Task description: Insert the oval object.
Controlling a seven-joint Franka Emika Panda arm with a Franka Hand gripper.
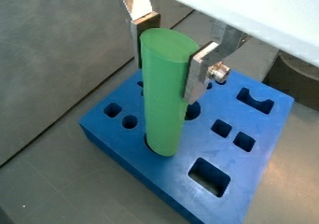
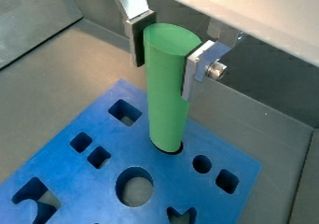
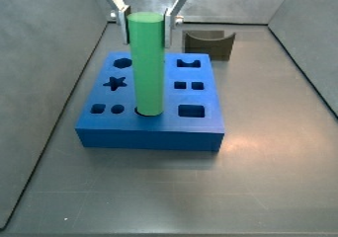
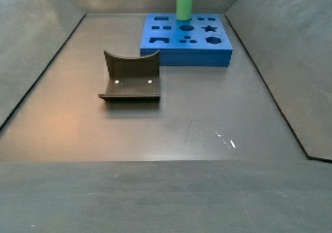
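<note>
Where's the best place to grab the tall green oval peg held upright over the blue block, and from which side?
Grip the tall bright green oval peg near its top, coming straight down from above. It is held upright with its foot only at the mouth of a hole of the blue block, so a grip on the upper part leaves the foot free. The gripper already has its jaws on the peg's two opposite sides there.

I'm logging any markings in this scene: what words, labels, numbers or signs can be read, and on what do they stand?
None: no text, number or sign shows in any view.
Peg: plain green, gripper fingers at its sides near the top.
Blue block: only shaped holes, no lettering.
Grey curved block: unmarked.
Fingers: bare silver, one screw, no label.
</note>
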